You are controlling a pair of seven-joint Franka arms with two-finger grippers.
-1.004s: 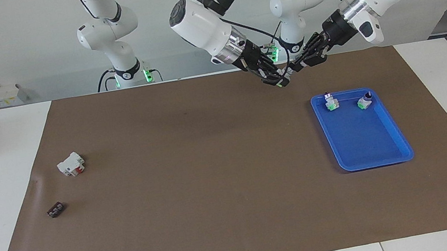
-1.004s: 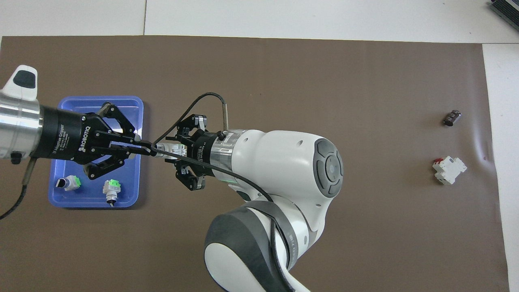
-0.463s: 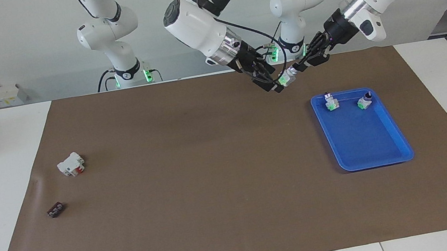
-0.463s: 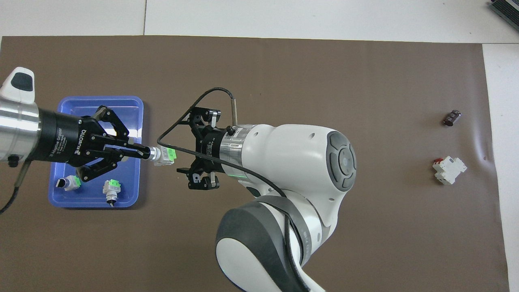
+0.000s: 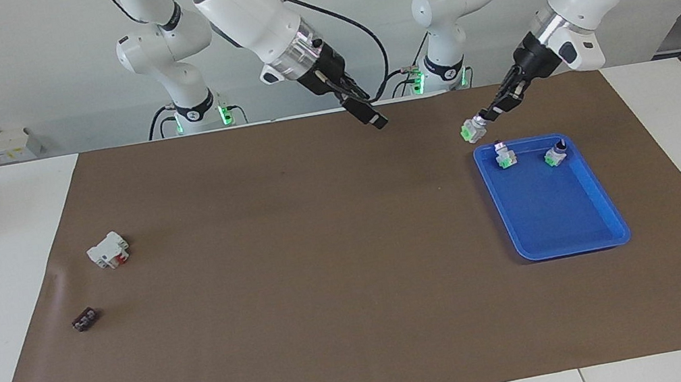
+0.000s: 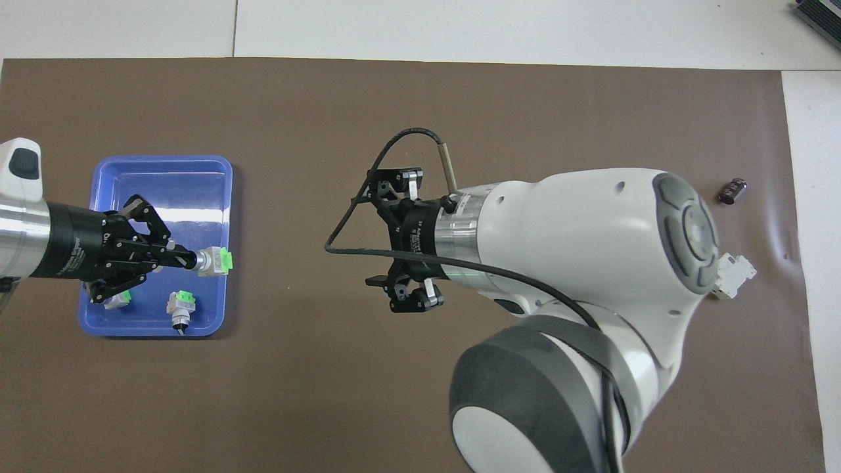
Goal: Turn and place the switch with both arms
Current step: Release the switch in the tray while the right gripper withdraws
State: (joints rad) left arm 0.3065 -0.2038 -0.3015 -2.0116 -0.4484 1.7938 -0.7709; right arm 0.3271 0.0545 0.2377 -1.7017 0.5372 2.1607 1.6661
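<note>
Over the brown mat (image 5: 335, 328), the switch (image 5: 471, 128) hangs pinched by its knob in the left gripper (image 5: 487, 116) at the blue tray (image 5: 601, 238) edge, the right gripper (image 6: 407, 242) spread and empty over mid-mat, so lowering into the tray likely follows

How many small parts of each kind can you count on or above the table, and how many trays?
Switches: 3, one held by the left gripper over the tray's edge, two lying in the tray
White block with a red part: 1
Small black ribbed block: 1
Blue tray: 1
Total: 6
</note>
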